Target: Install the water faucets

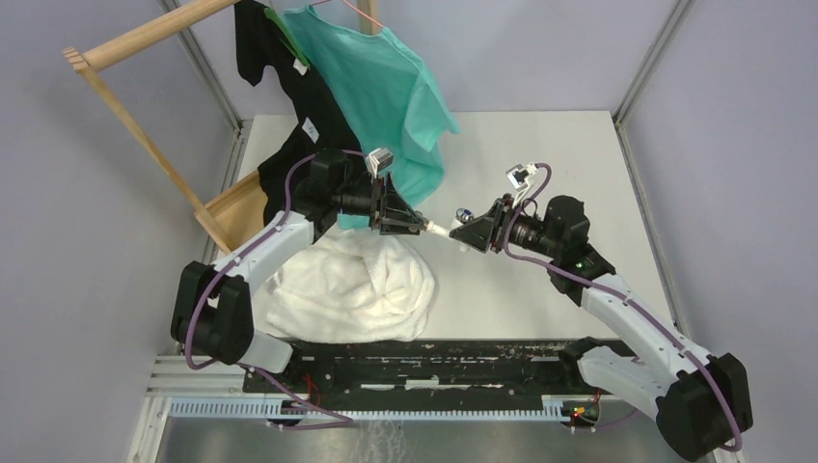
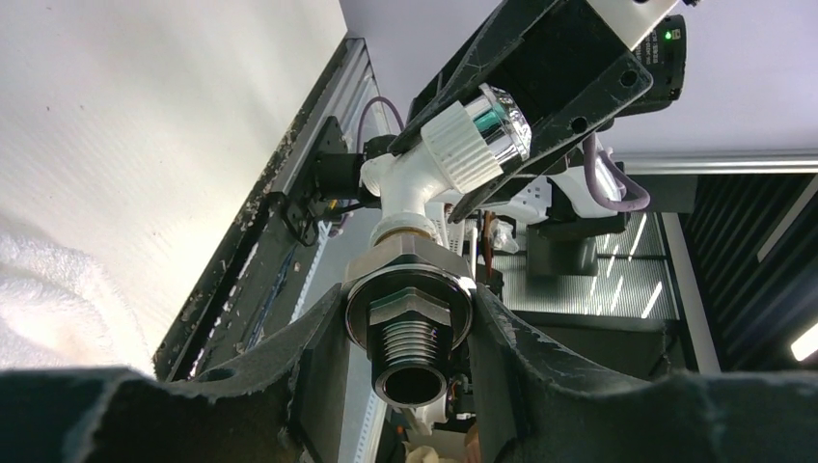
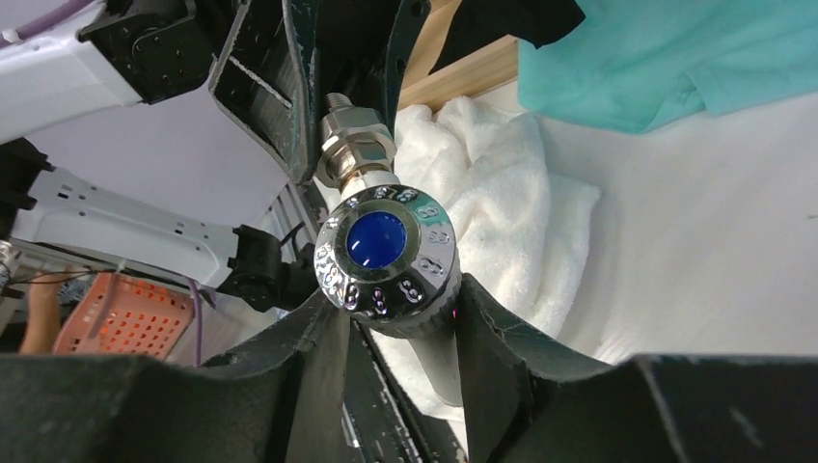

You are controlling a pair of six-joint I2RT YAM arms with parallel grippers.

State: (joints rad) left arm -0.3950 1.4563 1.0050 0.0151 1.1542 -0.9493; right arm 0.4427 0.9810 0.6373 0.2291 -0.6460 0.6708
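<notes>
The water faucet (image 1: 439,230) hangs in the air between my two grippers, above the table's middle. Its silver threaded fitting (image 2: 410,318) points at the left wrist camera, and my left gripper (image 2: 410,323) is shut on its wide hex collar. Beyond the fitting rises the white plastic body (image 2: 415,178) with a ribbed white collar. At its far end is a chrome knob with a blue dot (image 3: 378,239). My right gripper (image 3: 391,304) is shut on the white body just below that knob, one finger pressing each side. From above, the left gripper (image 1: 410,224) and right gripper (image 1: 465,231) face each other.
A crumpled white towel (image 1: 357,285) lies under the left arm. A teal shirt (image 1: 386,87) and a black shirt (image 1: 280,96) hang from a wooden rack (image 1: 145,135) at the back left. A black rail (image 1: 415,357) runs along the near edge.
</notes>
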